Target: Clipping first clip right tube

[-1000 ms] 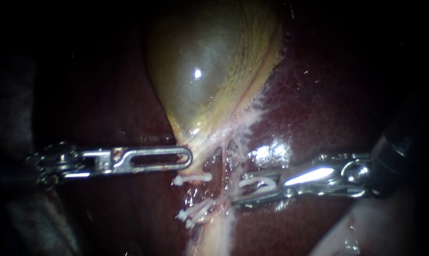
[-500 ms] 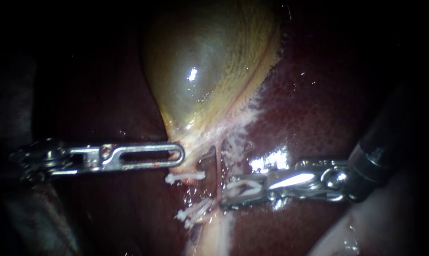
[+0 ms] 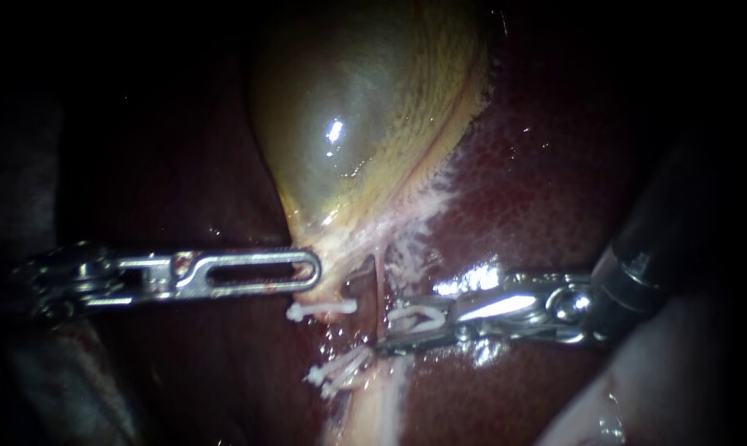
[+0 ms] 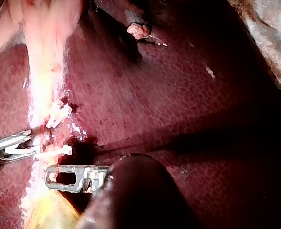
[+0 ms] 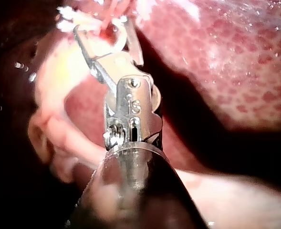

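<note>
- White plastic shows inside the hand of the right instrument (image 3: pixel 386 333): a loaded clip (image 3: pixel 419 318), bent in an open V, sits gripped between the two steel jaws, which stand apart.
- Its tips reach the right tube (image 3: pixel 378 285), a thin pale strand that runs down from the neck of the gallbladder (image 3: pixel 365 107). From the endoscope I cannot tell whether the strand is fully inside the clip.
- In the right wrist view, the spread jaws of the right instrument (image 5: pixel 102 26) frame a reddish strand at their far end.
- The hand of the left instrument (image 3: pixel 314 272) is clenched on the pale tissue at the gallbladder's neck, its slotted jaw lying flat.
- Just beside that hand, a single clip (image 3: pixel 322 310) crosses the left tube, and a cluster of clips (image 3: pixel 338 372) sits lower on it.
- Dark red liver (image 3: pixel 539 190) lies wet and glistening under both instruments.
- The left wrist view shows the left instrument (image 4: pixel 49 176) near the right instrument (image 4: pixel 29 143), with the clipped strands between them.
</note>
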`<state>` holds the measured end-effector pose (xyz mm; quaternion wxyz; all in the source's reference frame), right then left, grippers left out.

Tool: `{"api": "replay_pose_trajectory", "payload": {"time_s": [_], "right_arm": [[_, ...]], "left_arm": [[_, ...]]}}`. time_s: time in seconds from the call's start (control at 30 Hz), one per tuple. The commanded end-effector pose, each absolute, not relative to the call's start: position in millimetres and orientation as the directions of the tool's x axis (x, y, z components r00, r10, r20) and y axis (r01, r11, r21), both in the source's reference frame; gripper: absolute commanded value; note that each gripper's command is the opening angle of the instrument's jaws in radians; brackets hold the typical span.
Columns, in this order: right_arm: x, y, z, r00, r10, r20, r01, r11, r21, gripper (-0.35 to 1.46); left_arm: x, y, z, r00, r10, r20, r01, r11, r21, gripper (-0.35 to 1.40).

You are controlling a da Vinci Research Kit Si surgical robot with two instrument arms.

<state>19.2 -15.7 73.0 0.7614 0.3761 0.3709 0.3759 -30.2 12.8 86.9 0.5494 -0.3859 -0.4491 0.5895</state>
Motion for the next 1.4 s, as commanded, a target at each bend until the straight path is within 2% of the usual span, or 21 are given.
{"api": "replay_pose_trajectory", "payload": {"time_s": [0.03,0.7,1.0,1.4], "right_arm": [[19.4,-15.8,73.1,0.443,0.851,-0.282,-0.292,0.434,0.852,0.55],[23.1,-18.4,75.7,0.464,0.838,-0.287,-0.247,0.433,0.867,0.53],[22.9,-19.4,75.8,0.452,0.860,-0.237,-0.258,0.380,0.888,0.46],[22.8,-19.2,76.0,0.444,0.871,-0.211,-0.269,0.355,0.895,0.36]], "left_arm": [[-30.2,12.8,86.9,-0.098,0.994,0.039,-0.302,0.007,-0.953,-0.35],[-30.4,12.8,86.8,-0.098,0.994,0.039,-0.302,0.008,-0.953,-0.35],[-30.4,12.8,86.8,-0.098,0.994,0.039,-0.302,0.008,-0.953,-0.35],[-30.4,12.8,86.8,-0.097,0.994,0.039,-0.302,0.008,-0.953,-0.35]]}}
